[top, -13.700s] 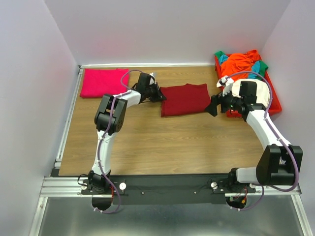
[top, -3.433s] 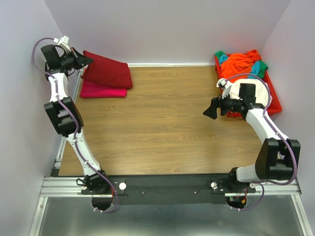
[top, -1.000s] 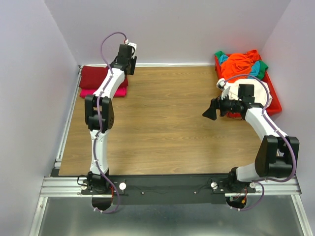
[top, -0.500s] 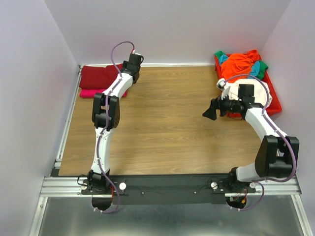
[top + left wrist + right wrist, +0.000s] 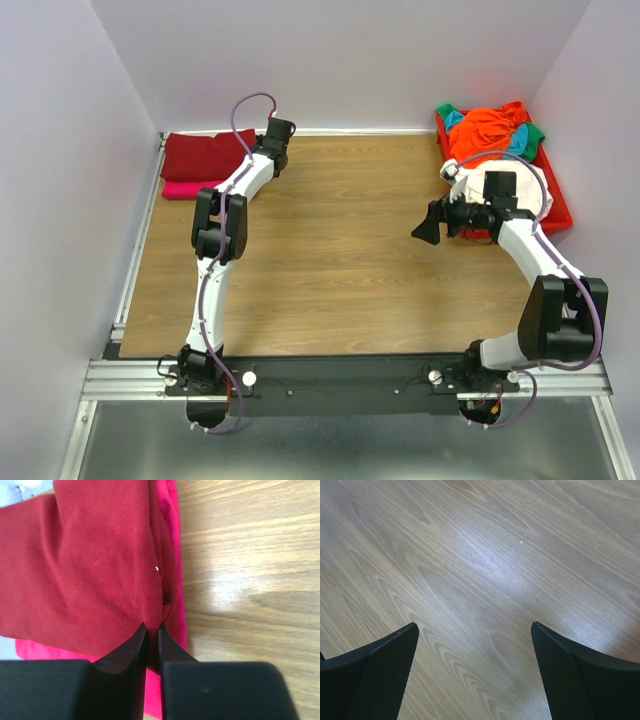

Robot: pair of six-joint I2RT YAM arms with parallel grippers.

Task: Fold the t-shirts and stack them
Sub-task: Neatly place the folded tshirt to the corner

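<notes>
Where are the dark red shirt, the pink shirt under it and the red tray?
dark red shirt [image 5: 205, 152], top view, its middle
pink shirt [image 5: 185, 189], top view, exposed near edge
red tray [image 5: 560, 210], top view, right rim

Red tray [image 5: 560, 213] sitting at 2 o'clock on wood table [image 5: 340, 270]; metal rail [image 5: 120, 378] running along 6 o'clock edge.

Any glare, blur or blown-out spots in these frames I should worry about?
Right wrist: broad pale glare on the table, grain still readable. Left wrist: small hot spot on the wood beside the pink t-shirt, maroon t-shirt weave crisp, fingers a featureless black. Top external: even light, soft shadows, no blur.
</notes>
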